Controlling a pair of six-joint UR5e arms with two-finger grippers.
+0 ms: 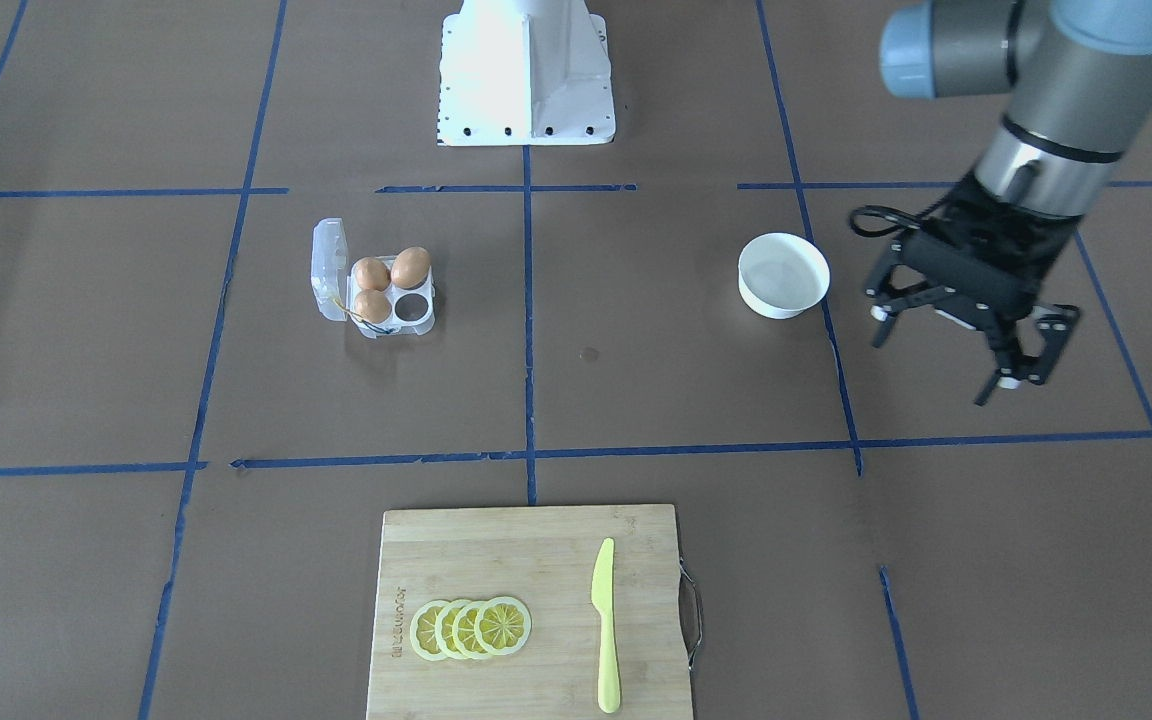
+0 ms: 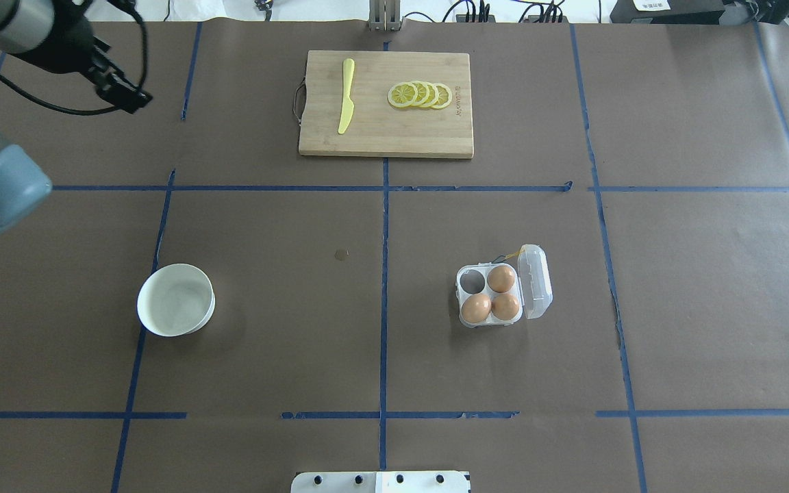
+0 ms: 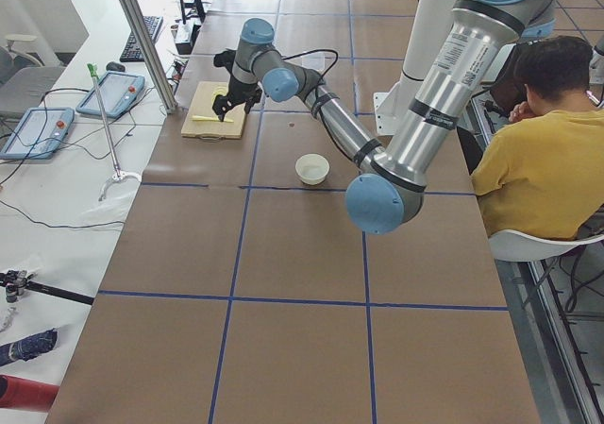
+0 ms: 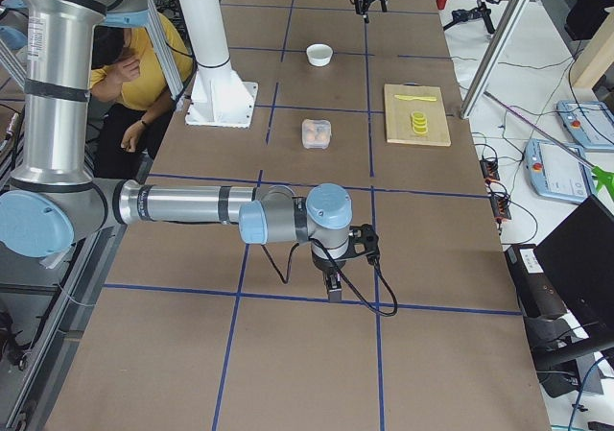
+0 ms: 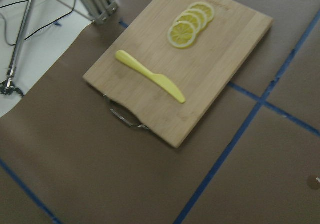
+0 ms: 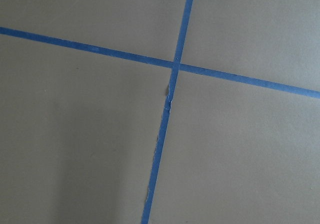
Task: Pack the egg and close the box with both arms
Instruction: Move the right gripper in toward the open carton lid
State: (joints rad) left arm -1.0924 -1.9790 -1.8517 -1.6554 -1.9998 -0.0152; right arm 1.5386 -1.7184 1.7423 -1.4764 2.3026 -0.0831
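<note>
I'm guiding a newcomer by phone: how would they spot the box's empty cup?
Start at the cutting board at the table's far edge; back toward the pedestal, on the robot's right, lies the clear box, lid open. Three of its four cups hold eggs; the empty cup is the one toward the board, away from the lid.

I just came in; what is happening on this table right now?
Neither arm touches anything. The small clear plastic egg box lies with its lid open, holding three orange-brown eggs and one empty cup. The left arm's black tool hangs open in the air, far from the box. The right arm's tool hovers over the brown table, also far away.
</note>
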